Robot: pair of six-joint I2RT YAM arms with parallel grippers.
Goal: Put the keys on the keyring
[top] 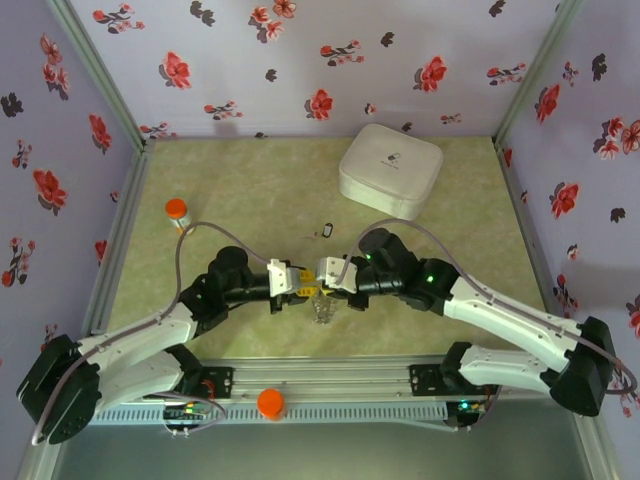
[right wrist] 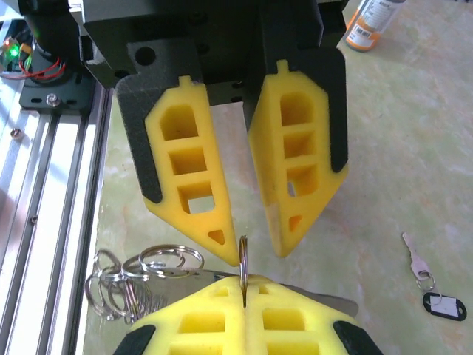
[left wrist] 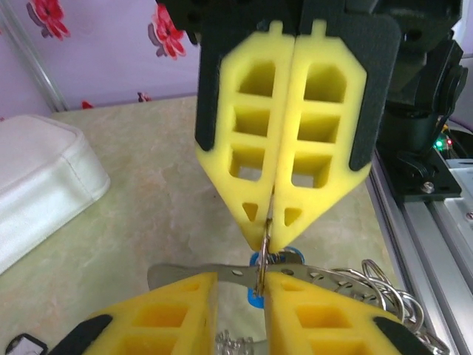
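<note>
On the pale green table (top: 240, 190) inside the flowered booth, I see the white rounded box (top: 390, 170) at the far side and both arms meeting nose to nose near the front rail. The right gripper (right wrist: 244, 287) has its yellow pads pressed together, clamped on the keyring (right wrist: 242, 255), which stands on edge between the two grippers well above the tabletop. The left gripper (right wrist: 253, 245) faces it with its jaws apart, one fingertip on either side of the ring's upper edge.

An orange-capped bottle (top: 177, 212) stands well apart at the left. From my wrist views the keyring reads as a thin metal hoop, seen edge-on as a narrow silver line. A tangle of smaller loose rings (right wrist: 140, 270) hangs beside it toward the rail. The blue-headed key (left wrist: 258, 296) sits right under the ring, mostly hidden by the pads. The black-headed key (right wrist: 442, 305) lies flat on the table farther in, clear of both grippers.
</note>
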